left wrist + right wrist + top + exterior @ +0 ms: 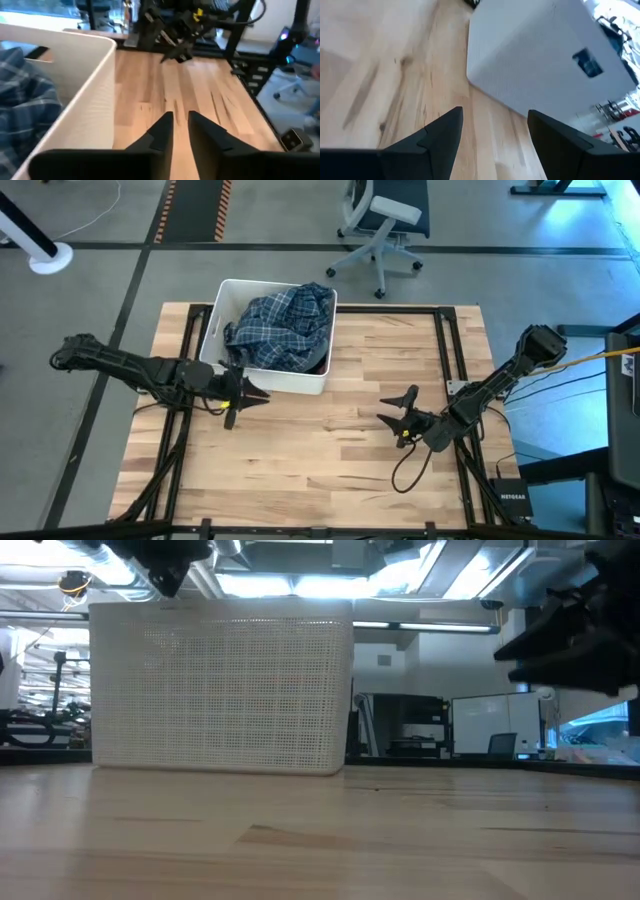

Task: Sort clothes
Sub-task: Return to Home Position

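Note:
A blue-white plaid shirt (285,325) lies bunched inside the white bin (222,300) at the table's far middle, filling most of it. It also shows in the left wrist view (25,95). Only bits of other garments show, at the bin's near right corner. My left gripper (258,393) hovers by the bin's near left corner, just outside its near wall (95,85). It is empty, with a narrow gap between its fingers (181,125). My right gripper (393,410) is part open and empty over bare wood right of the bin, and faces the bin's wall (540,65).
The bin's mesh wall (220,690) stands tall in the low view. Black frame rails (445,350) run along the table's sides. A cable (410,465) loops below my right arm. An office chair (385,225) stands beyond the far edge. Bare wood (320,470) lies at the near middle.

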{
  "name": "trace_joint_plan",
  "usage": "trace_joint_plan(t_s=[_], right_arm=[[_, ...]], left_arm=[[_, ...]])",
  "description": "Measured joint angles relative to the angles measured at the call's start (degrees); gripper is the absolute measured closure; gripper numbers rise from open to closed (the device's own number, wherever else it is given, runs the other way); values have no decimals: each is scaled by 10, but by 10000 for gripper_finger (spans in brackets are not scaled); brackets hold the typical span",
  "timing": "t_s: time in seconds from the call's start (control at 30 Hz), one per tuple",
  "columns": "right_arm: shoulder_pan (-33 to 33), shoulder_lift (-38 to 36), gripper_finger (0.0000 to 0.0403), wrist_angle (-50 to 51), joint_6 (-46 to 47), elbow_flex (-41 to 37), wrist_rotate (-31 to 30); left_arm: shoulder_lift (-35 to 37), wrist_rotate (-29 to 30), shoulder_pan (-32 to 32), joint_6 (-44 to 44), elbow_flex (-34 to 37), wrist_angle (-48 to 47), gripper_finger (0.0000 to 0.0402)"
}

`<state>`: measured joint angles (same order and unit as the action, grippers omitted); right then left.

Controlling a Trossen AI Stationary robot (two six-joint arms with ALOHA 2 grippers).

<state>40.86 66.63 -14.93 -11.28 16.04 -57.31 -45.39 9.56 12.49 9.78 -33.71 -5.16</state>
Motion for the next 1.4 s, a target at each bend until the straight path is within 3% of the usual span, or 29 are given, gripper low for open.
trace_joint_plan(t_s=[0.17, 0.43, 0.67, 0.8, 0.97, 1.1, 1.4], right_arm=[[-21, -45, 183, -53, -107, 0, 44], [-196, -173, 276, -26, -247, 0, 296], [-359, -278, 354, 47, -272, 0, 481], [-419, -320, 391, 95, -272, 0, 526], [-466, -359, 383, 154, -276, 0, 557], [-480, -390, 376, 134, -272, -27, 597], [-481, -490, 392, 76, -211, -123, 599]], left_arm=[[27, 14, -2, 0, 24, 14, 382], [70, 31, -2, -12, 54, 27, 399], [105, 39, -2, -15, 89, 36, 399], [130, 41, -2, -18, 111, 48, 401], [163, 40, -2, -23, 137, 66, 401], [180, 40, -1, -22, 147, 66, 400], [207, 37, -1, -41, 195, 133, 401]])
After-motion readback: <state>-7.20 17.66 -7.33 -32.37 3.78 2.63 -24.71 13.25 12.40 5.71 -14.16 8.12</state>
